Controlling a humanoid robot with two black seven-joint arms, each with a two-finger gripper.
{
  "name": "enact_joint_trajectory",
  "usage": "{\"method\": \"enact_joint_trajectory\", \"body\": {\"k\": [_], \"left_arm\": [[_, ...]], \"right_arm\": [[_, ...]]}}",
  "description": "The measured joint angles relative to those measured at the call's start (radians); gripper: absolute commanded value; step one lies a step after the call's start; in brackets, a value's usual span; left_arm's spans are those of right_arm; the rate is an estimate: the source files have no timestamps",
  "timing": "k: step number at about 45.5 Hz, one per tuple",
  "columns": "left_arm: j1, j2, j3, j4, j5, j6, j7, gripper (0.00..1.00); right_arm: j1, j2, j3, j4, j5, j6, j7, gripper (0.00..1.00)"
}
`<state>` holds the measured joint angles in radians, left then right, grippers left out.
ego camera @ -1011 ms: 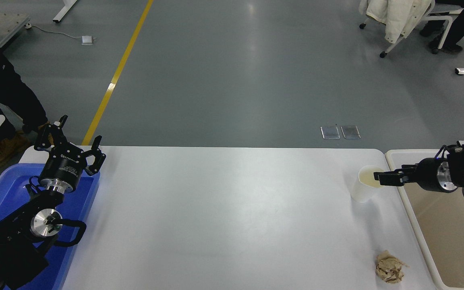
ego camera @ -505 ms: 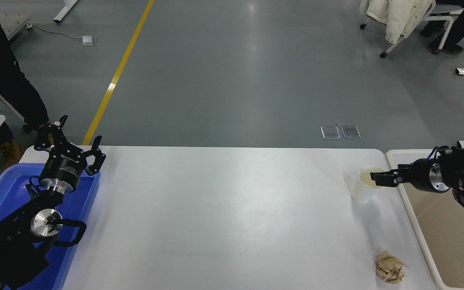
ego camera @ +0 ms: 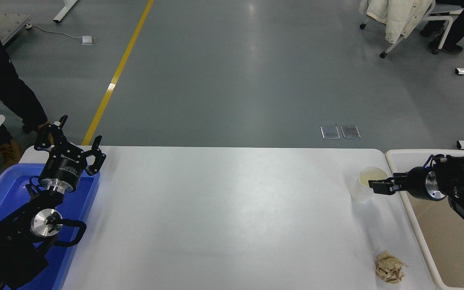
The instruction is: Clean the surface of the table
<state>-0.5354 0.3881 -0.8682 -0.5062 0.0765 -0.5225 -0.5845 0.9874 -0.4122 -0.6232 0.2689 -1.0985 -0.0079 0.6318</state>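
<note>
The right gripper (ego camera: 378, 187), fingers seemingly pinching the near rim of a white paper cup (ego camera: 365, 185) on the table surface (ego camera: 224, 217) beneath it, looks mid-pickup; next, lifting the cup toward the cream bin (ego camera: 415, 219) behind the gripper.

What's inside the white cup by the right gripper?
The white cup stands upright and open; its visible inner wall looks pale cream and nothing shows in it. The right gripper sits at its near rim and covers part of the opening, and the bottom is not clearly visible.
</note>
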Motion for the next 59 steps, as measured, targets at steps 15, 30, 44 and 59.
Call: {"method": "enact_joint_trajectory", "body": {"k": [15,30,44,59], "left_arm": [[0.000,0.000,0.000,0.000,0.000,0.000,0.000,1.00],[0.000,0.000,0.000,0.000,0.000,0.000,0.000,1.00],[0.000,0.000,0.000,0.000,0.000,0.000,0.000,1.00],[0.000,0.000,0.000,0.000,0.000,0.001,0.000,1.00]], "right_arm": [[-0.003,0.001,-0.001,-0.001,-0.002,0.008,0.005,0.00],[-0.004,0.000,0.001,0.000,0.001,0.010,0.008,0.00],[0.018,-0.006,0.007,0.000,0.041,0.011,0.015,0.00],[0.130,-0.091,0.015,0.052,0.167,0.046,0.102,0.00]]}}
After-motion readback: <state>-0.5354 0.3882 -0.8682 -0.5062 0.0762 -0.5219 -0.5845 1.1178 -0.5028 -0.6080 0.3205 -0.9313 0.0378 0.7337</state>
